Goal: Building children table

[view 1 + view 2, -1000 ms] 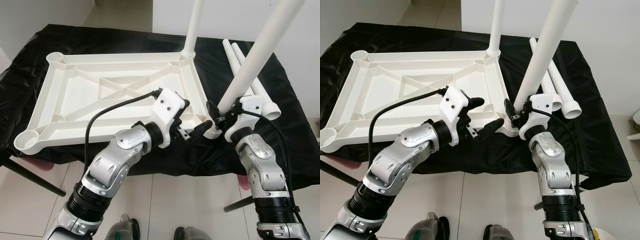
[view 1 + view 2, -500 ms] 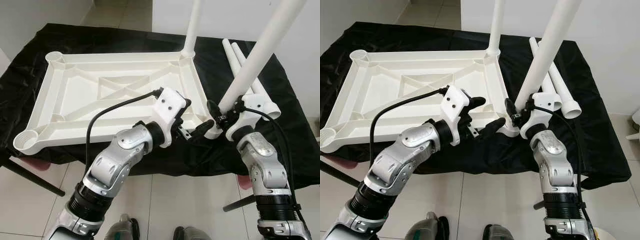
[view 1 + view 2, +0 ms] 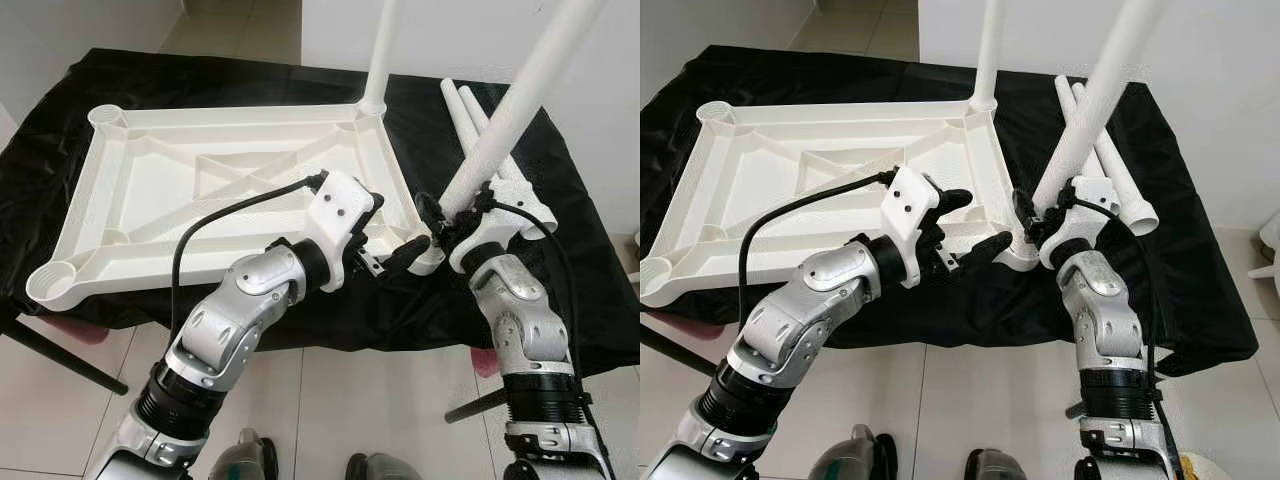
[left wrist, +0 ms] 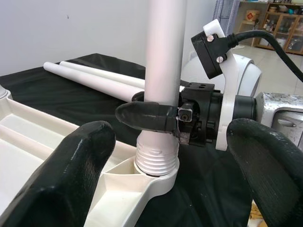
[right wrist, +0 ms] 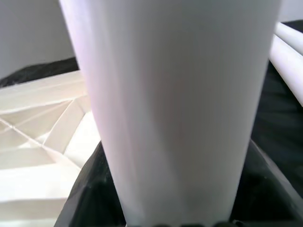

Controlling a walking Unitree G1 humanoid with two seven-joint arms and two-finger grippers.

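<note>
The white table top (image 3: 150, 205) lies upside down on a black-covered table. One white leg (image 3: 378, 50) stands upright in its far right corner socket. My right gripper (image 3: 447, 215) is shut on a second white leg (image 3: 510, 120), which leans to the right. The threaded end (image 4: 156, 158) of this leg sits in the near right corner socket (image 4: 142, 182), with several threads showing. My left gripper (image 3: 978, 222) is open beside that corner, one finger (image 4: 71, 175) on each side of the socket, touching nothing.
Two spare white legs (image 3: 1110, 170) lie on the black cloth (image 3: 560, 260) to the right of the table top. The cloth's front edge runs just under my arms, with tiled floor (image 3: 380, 400) below. A white wall stands behind on the right.
My right gripper has moved slightly farther from me with the leg still in it. The left gripper stays open at the corner.
</note>
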